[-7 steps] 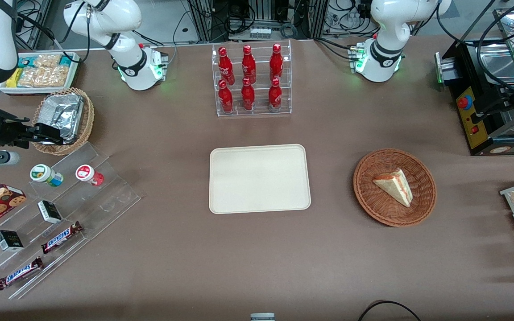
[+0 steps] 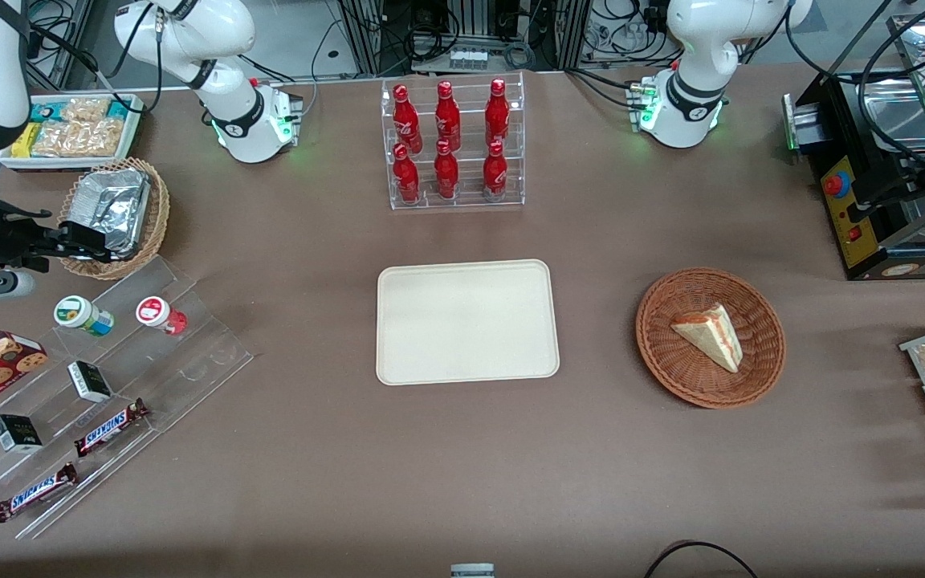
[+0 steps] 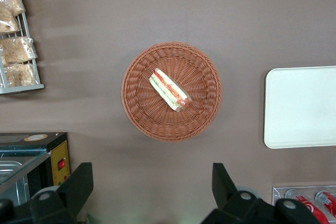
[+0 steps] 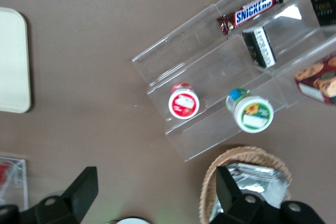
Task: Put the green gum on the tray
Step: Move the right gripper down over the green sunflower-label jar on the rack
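A wicker basket (image 2: pixel 113 210) held a foil pack (image 2: pixel 116 202). The cream tray (image 2: pixel 466 321) lay bare on the brown surface (image 2: pixel 310 449). The green gum (image 2: pixel 83 315), white-lidded with a teal label, stood on the clear stepped rack (image 2: pixel 189 353) beside the red-marked bottle (image 2: pixel 160 315). The hand (image 2: pixel 85 242) hovered over the basket, fingers apart.

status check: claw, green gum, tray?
Claw open, holding nothing, above the table near the foil basket. Green gum upright on the clear stepped rack, beside the red gum. Tray bare.
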Available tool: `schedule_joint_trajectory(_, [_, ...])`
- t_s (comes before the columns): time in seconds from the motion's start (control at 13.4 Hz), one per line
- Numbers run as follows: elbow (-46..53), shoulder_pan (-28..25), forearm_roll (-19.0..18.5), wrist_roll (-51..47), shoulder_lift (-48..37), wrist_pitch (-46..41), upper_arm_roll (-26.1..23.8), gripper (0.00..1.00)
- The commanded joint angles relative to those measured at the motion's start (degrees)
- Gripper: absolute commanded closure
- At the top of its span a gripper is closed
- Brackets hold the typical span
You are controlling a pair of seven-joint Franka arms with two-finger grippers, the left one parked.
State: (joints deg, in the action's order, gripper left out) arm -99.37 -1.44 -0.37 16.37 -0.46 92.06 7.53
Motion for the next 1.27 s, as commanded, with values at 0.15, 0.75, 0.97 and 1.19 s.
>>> schedule_joint_trajectory(0.15, [-4.50, 4.41, -1.38, 19.01, 0.20, 8.20, 0.29, 0.00])
schedule_joint_trajectory(0.75, [-10.66, 10.14, -1.30, 38.64, 5.20, 21.39, 0.20, 0.00])
schedule_joint_trajectory(0.97, [-10.75, 10.23, -1.30, 40.23, 7.57, 23.95, 0.20, 0.00])
schedule_joint_trajectory(1.19, [-12.68, 10.40, -1.30, 41.72, 8.02, 25.97, 0.29, 0.00])
